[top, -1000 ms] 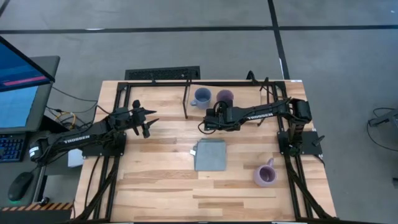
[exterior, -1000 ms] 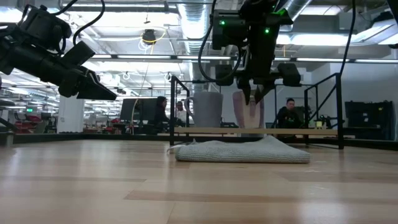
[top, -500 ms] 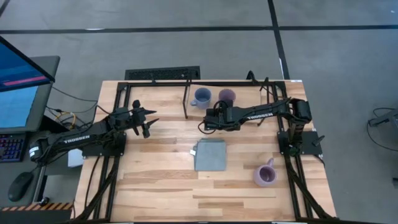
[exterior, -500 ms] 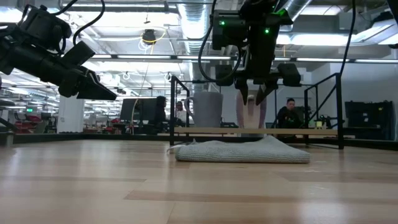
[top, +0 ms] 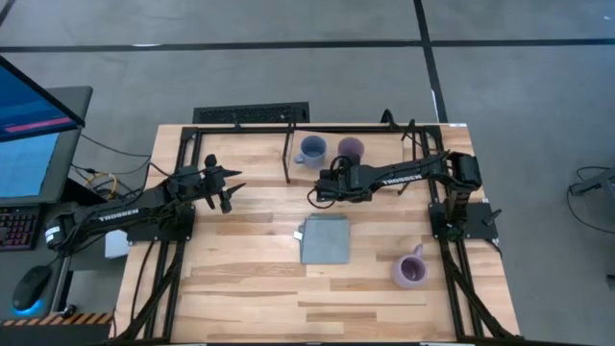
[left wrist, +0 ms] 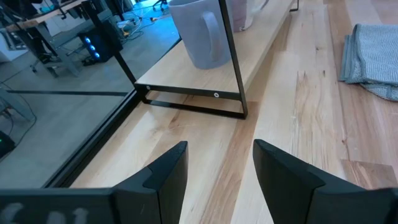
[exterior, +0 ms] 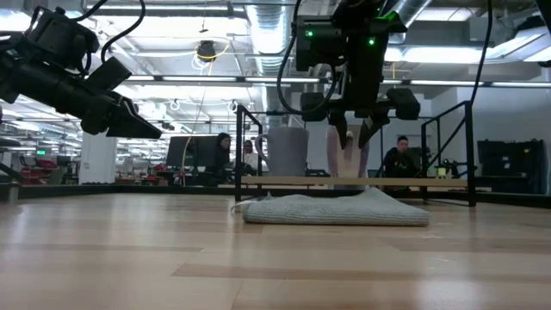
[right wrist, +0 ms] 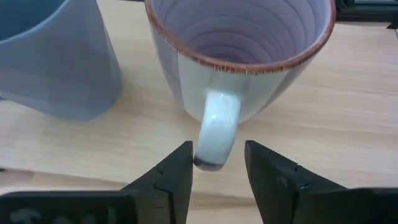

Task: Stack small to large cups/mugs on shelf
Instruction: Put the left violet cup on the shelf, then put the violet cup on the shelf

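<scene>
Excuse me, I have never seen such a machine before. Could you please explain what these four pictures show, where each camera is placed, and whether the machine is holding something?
This is a robot with two dark arms at a wooden table. One picture looks down from above, one looks level across the tabletop, and two come from small cameras on the arms' wrists.

At the table's far edge stands a low wooden shelf in a black rod frame. On it stand a blue mug and a purple mug, side by side. A second purple mug waits on the table, near a folded grey cloth.

The right gripper is at the shelf, its fingers open on either side of the purple mug's handle, not squeezing it. The left gripper waits open above the table's left part. Nothing is held.
</scene>
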`<state>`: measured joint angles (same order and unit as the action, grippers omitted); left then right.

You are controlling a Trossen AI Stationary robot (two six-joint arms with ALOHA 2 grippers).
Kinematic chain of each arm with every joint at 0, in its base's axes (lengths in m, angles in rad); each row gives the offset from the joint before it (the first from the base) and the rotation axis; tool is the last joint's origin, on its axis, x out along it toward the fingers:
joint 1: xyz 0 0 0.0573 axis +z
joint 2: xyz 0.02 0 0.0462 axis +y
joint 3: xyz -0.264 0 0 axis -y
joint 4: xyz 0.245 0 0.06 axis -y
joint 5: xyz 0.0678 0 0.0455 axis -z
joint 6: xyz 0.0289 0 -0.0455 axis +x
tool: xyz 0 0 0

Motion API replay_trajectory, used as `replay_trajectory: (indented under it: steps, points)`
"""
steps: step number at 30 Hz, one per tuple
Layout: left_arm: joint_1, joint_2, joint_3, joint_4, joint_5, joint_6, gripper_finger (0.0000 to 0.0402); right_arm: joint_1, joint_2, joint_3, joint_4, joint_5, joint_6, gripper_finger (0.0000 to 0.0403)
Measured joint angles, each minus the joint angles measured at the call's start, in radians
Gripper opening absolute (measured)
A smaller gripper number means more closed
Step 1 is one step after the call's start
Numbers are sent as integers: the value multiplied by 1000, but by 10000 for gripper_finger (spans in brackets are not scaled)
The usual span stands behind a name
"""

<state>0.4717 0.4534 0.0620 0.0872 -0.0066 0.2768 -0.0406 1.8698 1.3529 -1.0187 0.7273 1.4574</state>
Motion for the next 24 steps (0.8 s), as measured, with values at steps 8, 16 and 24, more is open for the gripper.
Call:
replay_trajectory:
  steps: [8,16,24]
  points:
    - [0,0,0,0,0,0,174,1,0,0,-26,-24,0,169]
    - [0,0,0,0,0,0,174,1,0,0,-24,-84,-14,167]
    - [0,0,0,0,0,0,174,68,0,0,-22,-130,-44,169]
